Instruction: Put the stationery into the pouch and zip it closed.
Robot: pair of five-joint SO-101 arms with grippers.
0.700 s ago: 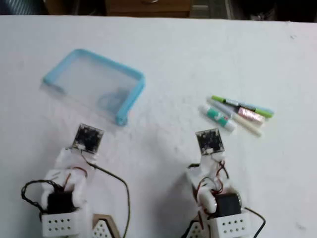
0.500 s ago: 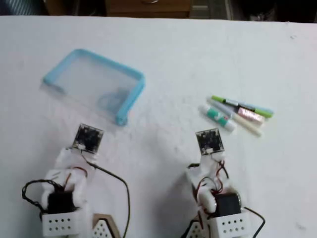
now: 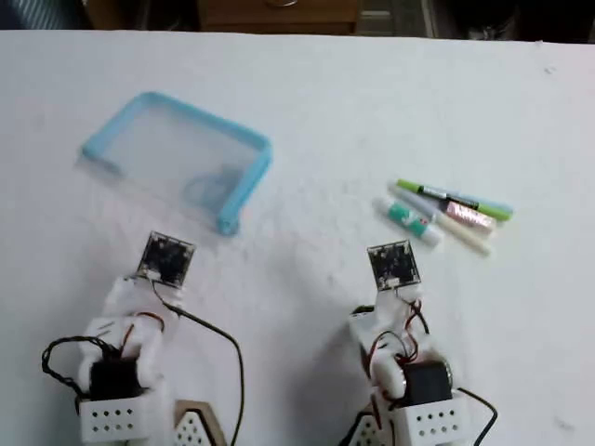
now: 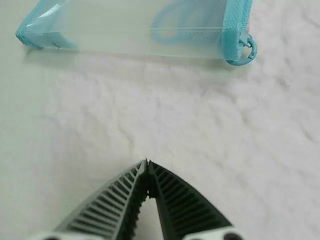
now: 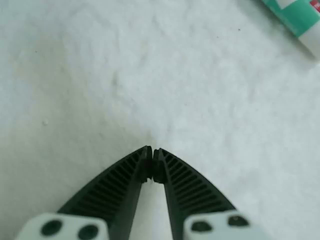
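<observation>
Lower edge of the high view: both arms parked at the near side of the table (image 3: 316,93), one lower left, one lower right. Left gripper (image 4: 147,163): tips pressed together, nothing between them, over bare cloth just short of the pouch. Right gripper (image 5: 152,150): likewise closed and empty, over bare cloth.

Farther out, left of centre: pouch (image 3: 175,153), clear with blue edging, lying flat, long side slanting down to the right. Pull ring (image 4: 244,49) at the pouch corner nearest the left arm. Zip open or shut: cannot tell.

Right of centre: pens (image 3: 451,206), a tight bundle touching side by side, well apart from the pouch. White tube (image 5: 292,15) with teal label on the bundle's near edge, closest to the right gripper.

Step in hand, by judgement: first pick, not yet begun.
- Open the right jaws fully before descending.
- Take the near tube first, across the barrel at mid-length, to prevent tipping.
- Come straight down to avoid nudging the neighbours.
- Pin the pouch near the ring with the left gripper, after checking the zip.

Risks: round barrels rolling on cloth; light pouch sliding under a push.
</observation>
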